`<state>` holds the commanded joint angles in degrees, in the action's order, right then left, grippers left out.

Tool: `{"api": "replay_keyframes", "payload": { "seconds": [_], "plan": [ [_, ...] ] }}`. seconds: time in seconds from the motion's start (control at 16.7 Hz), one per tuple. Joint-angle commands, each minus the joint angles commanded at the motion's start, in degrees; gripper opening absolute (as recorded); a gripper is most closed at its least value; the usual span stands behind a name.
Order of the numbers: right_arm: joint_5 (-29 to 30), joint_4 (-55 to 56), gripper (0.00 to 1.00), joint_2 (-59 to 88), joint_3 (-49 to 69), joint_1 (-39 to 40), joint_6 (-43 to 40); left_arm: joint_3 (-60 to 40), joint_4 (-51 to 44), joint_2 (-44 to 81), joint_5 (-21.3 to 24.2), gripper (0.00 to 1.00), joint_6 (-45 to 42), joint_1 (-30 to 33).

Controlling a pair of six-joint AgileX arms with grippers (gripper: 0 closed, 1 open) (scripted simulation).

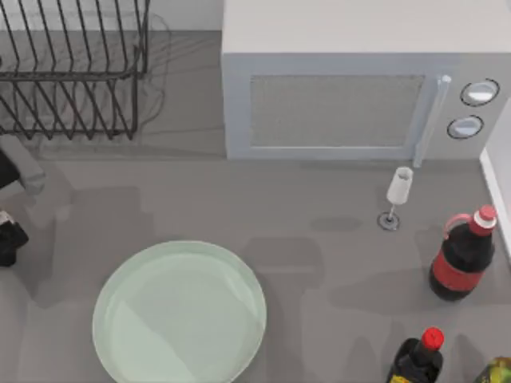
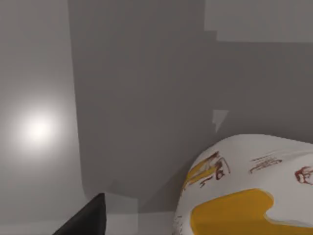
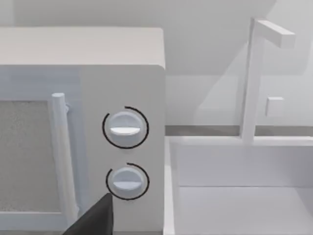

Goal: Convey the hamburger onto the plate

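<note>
Left arm sits at the table's [image 1: 319, 263] left edge; its wrist view shows the hamburger [image 2: 244, 191] right up close beside one dark claw finger [image 2: 85, 220], can't tell if it's clamped on it or apart. Plate [image 1: 180, 315] lies front-left, bare. Right claw faces the microwave [image 3: 83, 142] knobs; its state can't be told.

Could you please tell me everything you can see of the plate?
The plate is a large round dish, pale mint green and glossy, with a shallow raised rim. It lies flat on the grey table, toward the left of the top view's lower half, its near edge cut off by the picture's edge. Nothing lies on it, and no gripper touches it. It looks like glazed ceramic or smooth plastic.
</note>
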<state>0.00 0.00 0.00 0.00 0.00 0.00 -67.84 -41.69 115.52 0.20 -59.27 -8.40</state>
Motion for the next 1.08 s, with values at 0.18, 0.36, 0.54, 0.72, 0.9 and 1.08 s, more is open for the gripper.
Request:
{"api": "replay_keyframes", "payload": {
  "seconds": [0.18, 0.36, 0.54, 0.72, 0.9, 1.08],
  "plan": [
    [0.0, 0.0, 1.00, 0.0, 0.0, 0.0, 0.0, 0.7, 1.0, 0.7, 0.0, 1.00, -0.1, 0.0],
    [0.0, 0.0, 1.00, 0.0, 0.0, 0.0, 0.0, 0.7, 1.0, 0.7, 0.0, 0.92, -0.1, 0.0],
    [0.0, 0.0, 1.00, 0.0, 0.0, 0.0, 0.0, 0.7, 1.0, 0.7, 0.0, 0.70, -0.1, 0.0],
    [0.0, 0.0, 1.00, 0.0, 0.0, 0.0, 0.0, 0.7, 1.0, 0.7, 0.0, 0.47, -0.1, 0.0],
    [0.0, 0.0, 1.00, 0.0, 0.0, 0.0, 0.0, 0.7, 1.0, 0.7, 0.0, 0.25, -0.1, 0.0],
    [0.0, 0.0, 1.00, 0.0, 0.0, 0.0, 0.0, 0.7, 1.0, 0.7, 0.0, 0.02, -0.1, 0.0]
  ]
}}
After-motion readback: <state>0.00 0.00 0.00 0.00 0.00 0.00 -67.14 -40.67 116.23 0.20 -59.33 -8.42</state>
